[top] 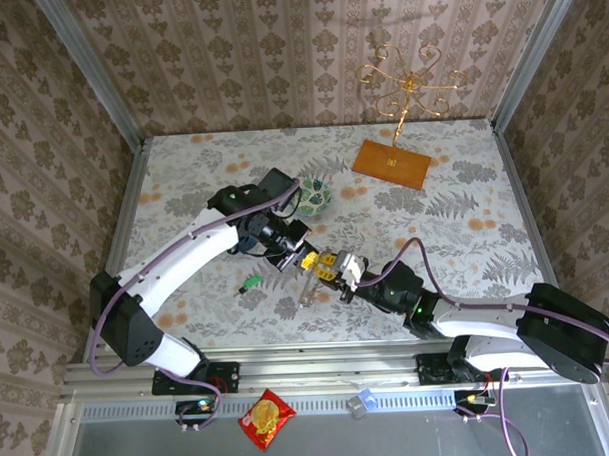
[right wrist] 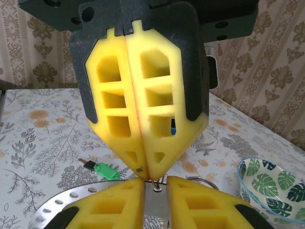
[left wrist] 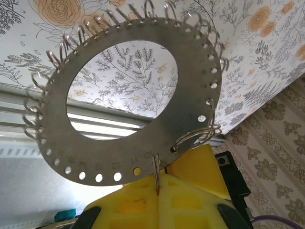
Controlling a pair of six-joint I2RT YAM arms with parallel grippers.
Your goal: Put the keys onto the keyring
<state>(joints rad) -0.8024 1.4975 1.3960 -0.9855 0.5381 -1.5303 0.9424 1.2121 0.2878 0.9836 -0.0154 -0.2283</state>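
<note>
Steady flat grey metal keyring [left wrist: 200, 71] in clamped left hand [left wrist: 157, 183]; at six o'clock, cannot tell right hand [right wrist: 156, 183] grip; align slowly.

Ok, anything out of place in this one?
A red snack packet lies on the grey ledge in front of the table, where no task item belongs; it looks like stray litter.

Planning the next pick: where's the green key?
Top view: green key lies on the table, just left of the left gripper, toward the near edge.
</note>
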